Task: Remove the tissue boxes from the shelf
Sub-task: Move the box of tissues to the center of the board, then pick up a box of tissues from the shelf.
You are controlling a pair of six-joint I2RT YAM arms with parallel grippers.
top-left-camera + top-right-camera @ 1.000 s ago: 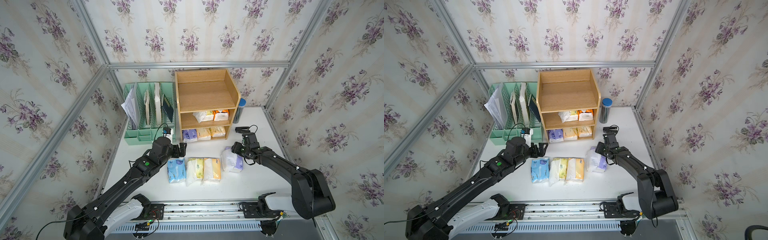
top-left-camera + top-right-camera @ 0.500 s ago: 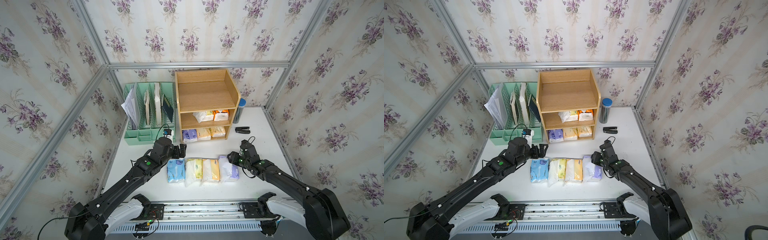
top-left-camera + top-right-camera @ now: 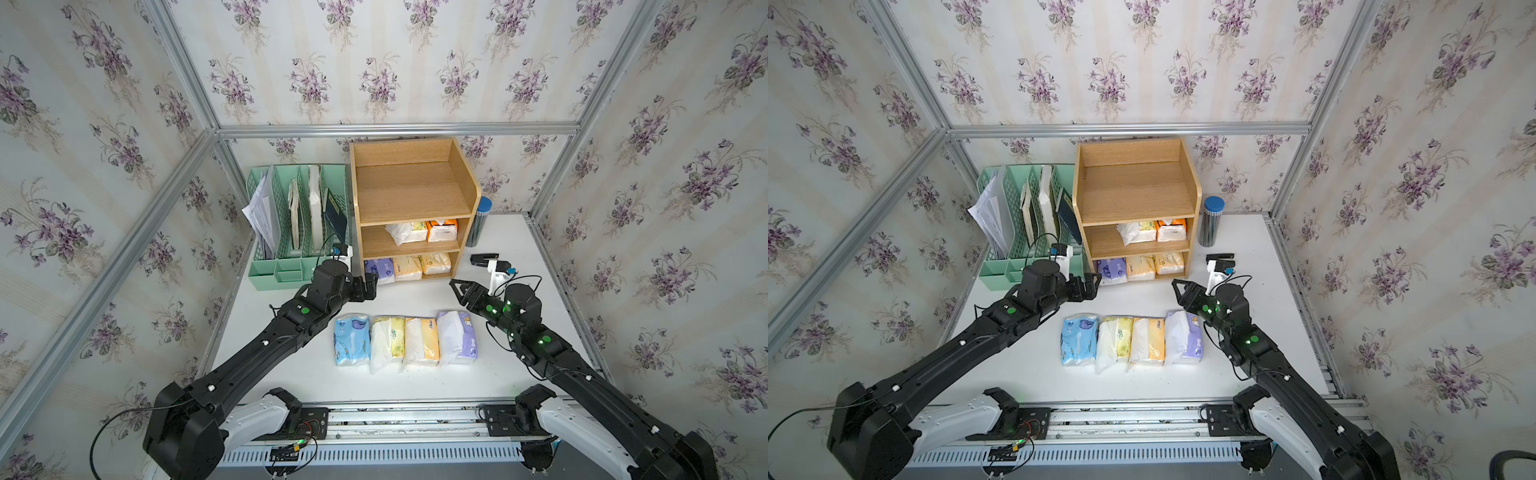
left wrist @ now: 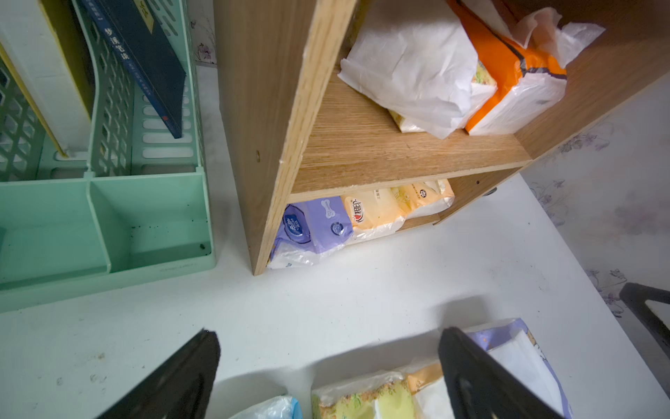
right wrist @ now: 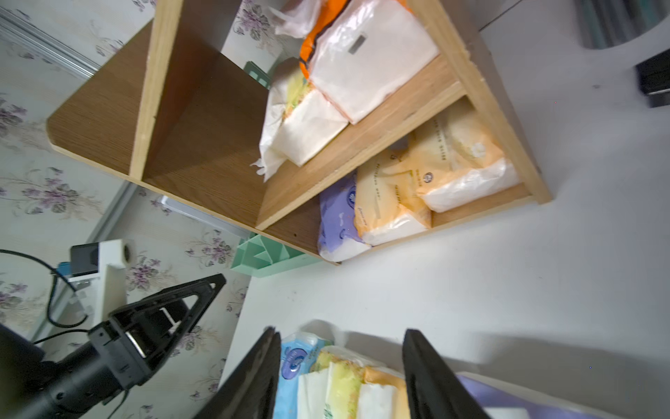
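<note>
Mint-green file rack (image 3: 291, 232) holding papers and books stands just left of the wooden shelf (image 3: 411, 187); a blue-capped canister (image 3: 478, 224) and a black stapler (image 3: 482, 259) sit to its right. Five soft, crinkly tissue packs (image 3: 407, 267) lie inside: a white pack (image 3: 405, 232) and an orange pack (image 3: 442, 229) on the middle tier, a purple pack (image 3: 380, 271) and two pale yellow ones on the bottom. Four more lie side by side on the white table (image 3: 415, 299). Left gripper (image 3: 369, 286), jaws spread wide, hovers empty before the purple pack. Right gripper (image 3: 457, 287), jaws parted, holds nothing.
</note>
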